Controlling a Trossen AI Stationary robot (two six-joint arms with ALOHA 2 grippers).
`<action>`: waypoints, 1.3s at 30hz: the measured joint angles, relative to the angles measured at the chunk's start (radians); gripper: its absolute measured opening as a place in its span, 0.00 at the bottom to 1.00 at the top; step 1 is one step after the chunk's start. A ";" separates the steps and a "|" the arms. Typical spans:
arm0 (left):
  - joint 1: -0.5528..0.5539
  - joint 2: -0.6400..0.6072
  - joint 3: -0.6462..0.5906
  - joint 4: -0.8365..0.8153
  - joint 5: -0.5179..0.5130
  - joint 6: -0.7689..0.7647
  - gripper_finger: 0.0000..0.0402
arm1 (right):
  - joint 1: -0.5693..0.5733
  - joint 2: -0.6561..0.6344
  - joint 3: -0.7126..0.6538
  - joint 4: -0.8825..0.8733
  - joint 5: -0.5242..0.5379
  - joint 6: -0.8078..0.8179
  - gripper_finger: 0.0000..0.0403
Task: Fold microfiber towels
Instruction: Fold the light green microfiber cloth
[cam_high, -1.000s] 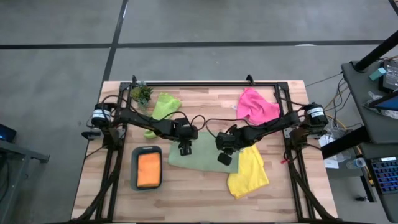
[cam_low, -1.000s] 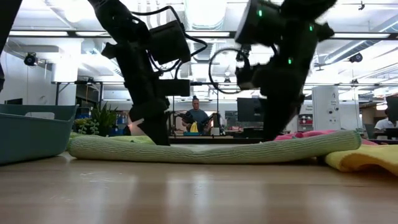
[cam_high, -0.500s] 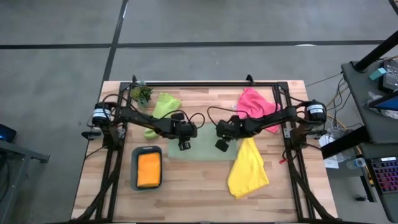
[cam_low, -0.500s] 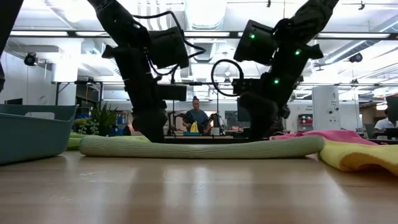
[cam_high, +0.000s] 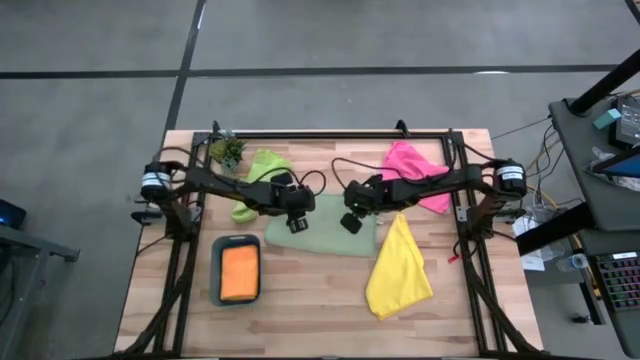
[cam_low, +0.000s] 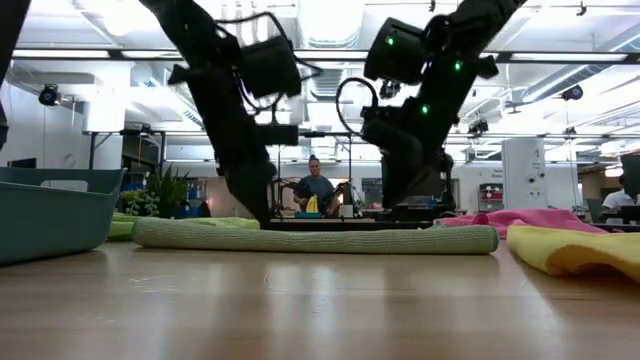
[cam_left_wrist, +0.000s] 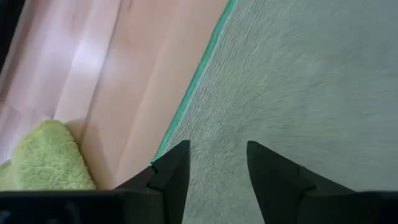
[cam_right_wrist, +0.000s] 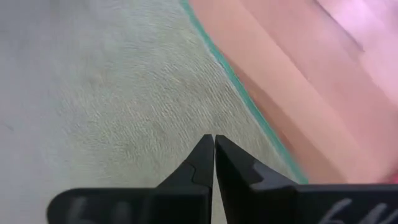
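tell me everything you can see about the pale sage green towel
The pale sage green towel is a soft, short-napped cloth with a teal stitched edge, lying flat on the wooden table near its middle, folded into a low rectangle with rounded, doubled edges in the low view. The left gripper, fingers apart, and the right gripper, shut, hang over its far part; contact cannot be told. Its right corner meets the yellow towel.

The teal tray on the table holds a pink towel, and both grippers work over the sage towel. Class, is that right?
Not quite. The high view shows an orange towel in the tray; the pink towel lies on the table. Both the left gripper and the right gripper are indeed over the sage towel.
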 joint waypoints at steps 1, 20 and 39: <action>-0.003 -0.014 -0.001 0.000 0.013 0.000 0.36 | 0.000 -0.006 0.007 -0.029 -0.003 0.051 0.02; -0.099 -0.085 -0.033 0.011 0.083 -0.001 0.36 | 0.099 -0.046 -0.062 -0.192 -0.069 0.500 0.54; -0.105 -0.081 -0.154 0.170 0.084 -0.037 0.36 | 0.125 -0.046 -0.176 -0.036 -0.066 0.638 0.70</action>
